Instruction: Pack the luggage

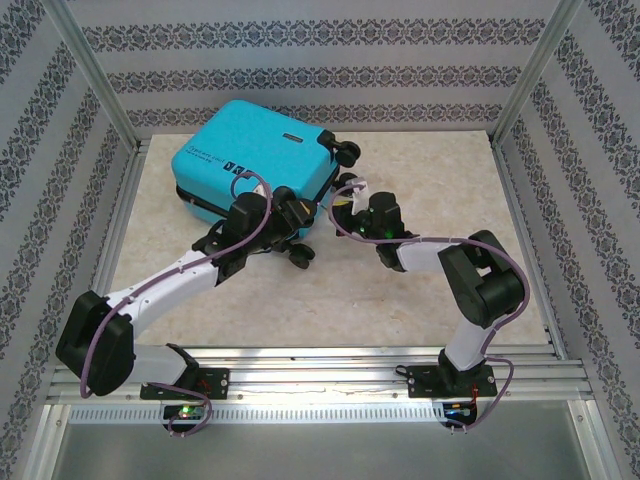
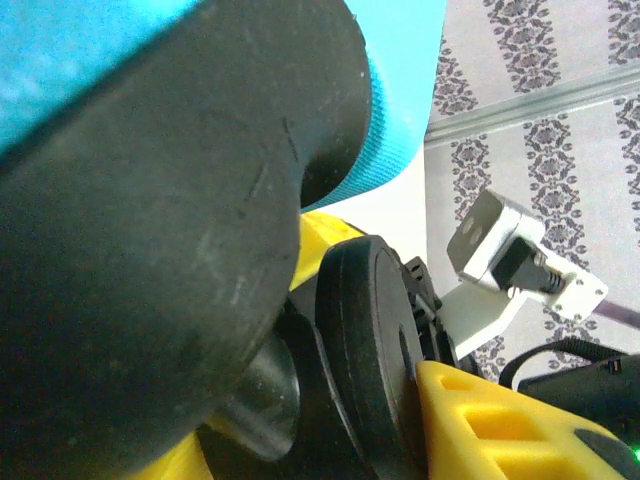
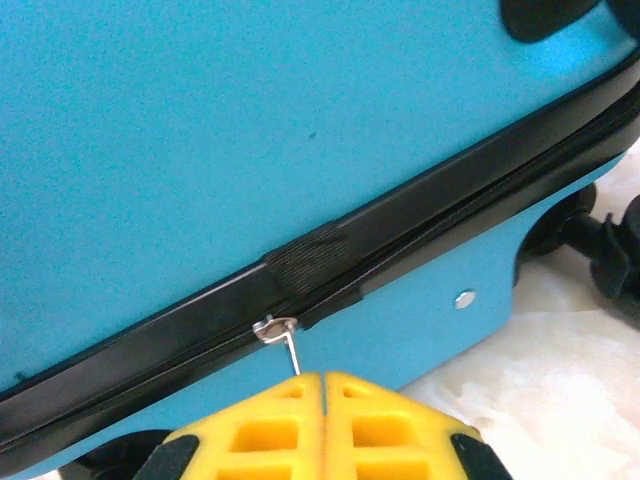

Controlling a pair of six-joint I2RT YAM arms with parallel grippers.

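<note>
The turquoise luggage (image 1: 250,160) lies closed on its side at the back left of the table, its black zipper band (image 3: 420,205) running along the side. My right gripper (image 1: 345,200) is at the case's right side, shut (image 3: 322,378) on the thin metal zipper pull (image 3: 290,350), just below the slider (image 3: 275,328). At the near right corner my left gripper (image 1: 292,222) has its yellow fingers (image 2: 480,420) on either side of a black wheel (image 2: 370,340) and is closed against it. The wheel's black mount looms blurred in front of the turquoise shell (image 2: 400,90).
Further wheels stick out at the case's far right corner (image 1: 348,153) and near corner (image 1: 300,255). The beige tabletop (image 1: 400,310) is bare to the right and front. Metal frame posts (image 1: 100,90) and patterned walls enclose it. The right wrist's white camera (image 2: 490,250) sits close by.
</note>
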